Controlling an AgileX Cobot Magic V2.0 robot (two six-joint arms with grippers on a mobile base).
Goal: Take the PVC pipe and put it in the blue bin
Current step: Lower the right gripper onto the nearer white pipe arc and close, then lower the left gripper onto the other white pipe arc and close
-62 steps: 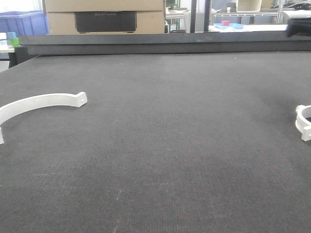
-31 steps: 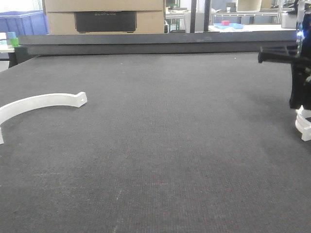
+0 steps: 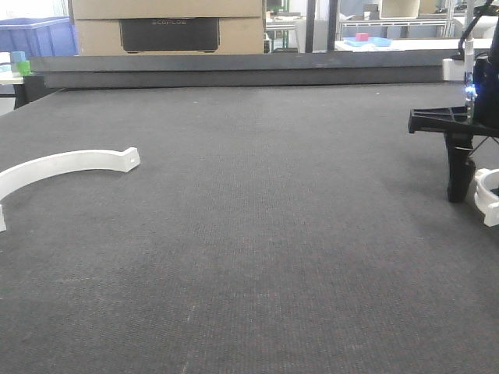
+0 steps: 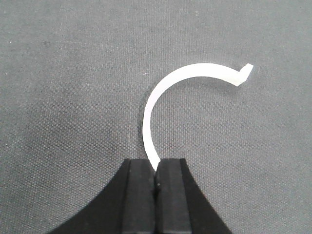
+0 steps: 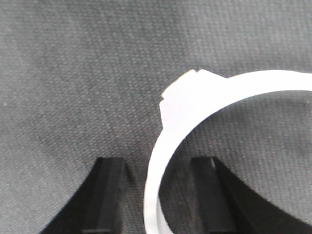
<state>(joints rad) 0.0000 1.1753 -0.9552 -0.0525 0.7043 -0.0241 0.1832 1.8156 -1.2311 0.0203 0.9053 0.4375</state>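
**Tabletop.** The tabletop (image 3: 257, 234) is covered with a dark, fine-weave mat. Two white parts lie on it, well apart.

**Right side.** The PVC pipe ring (image 5: 234, 88) lies at the right edge of the tabletop, partly cut off by the front view. It is a white band with a stepped lug on its outer face. The right pincer (image 5: 158, 168) is open. Its two black fingers (image 5: 109, 195) stand apart, one on each side of the ring's wall. The wall passes up through the gap, with space left on both sides, so nothing is clamped. In the front view one finger (image 3: 460, 175) reaches down to the mat just beside the ring, on its left.

**Left side.** The curved PVC strip (image 4: 161, 97) lies near the left edge of the tabletop. It is an open arc with a small tab at its free end. The left pincer (image 4: 156, 170) has its fingers pressed together, with only a thin seam between them. The near end of the strip lines up with the fingertips at that seam. The strip is not gripped there and only passes beneath the tips.

**Background.** The blue bin (image 3: 39, 35) stands beyond the far left corner of the tabletop, beside a cardboard box (image 3: 168, 23).
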